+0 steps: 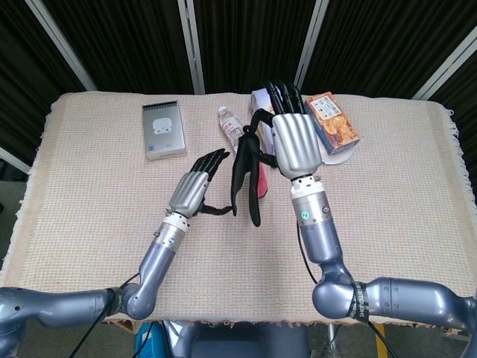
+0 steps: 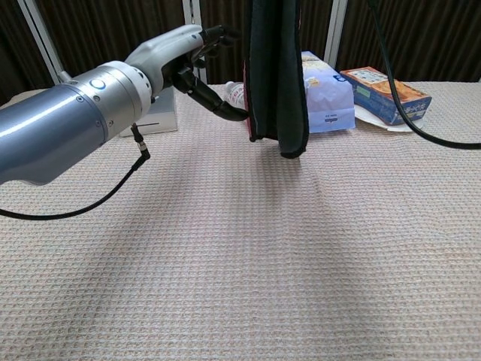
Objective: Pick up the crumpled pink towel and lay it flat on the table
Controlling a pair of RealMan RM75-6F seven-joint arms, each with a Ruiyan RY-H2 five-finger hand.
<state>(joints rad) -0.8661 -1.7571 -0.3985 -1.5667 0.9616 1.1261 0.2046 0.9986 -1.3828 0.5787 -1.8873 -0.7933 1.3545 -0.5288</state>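
- While the right hand (image 1: 292,142) is raised above the middle of the tabletop (image 1: 89,201), it grips the towel (image 1: 246,175) by its top, so the cloth hangs straight down in a long fold, clear of the table surface.
- From the chest view the towel (image 2: 276,75) shows mostly dark, with only a thin pink strip along its left edge — the head view shows a little more pink on the right of the fold.
- Just left of the hanging cloth is the left hand (image 1: 194,192), fingers spread and empty; its thumb tip reaches to the towel's edge, though whether it actually touches is hard to tell.
- Near the far edge of the tabletop lies a grey box (image 1: 163,130), towards the left.
- A clear water bottle (image 1: 230,129) lies on its side just behind the towel.
- A pale lilac packet (image 2: 326,93) stands beside it — right of that, an orange carton (image 1: 335,128) rests on a white plate (image 2: 383,118).
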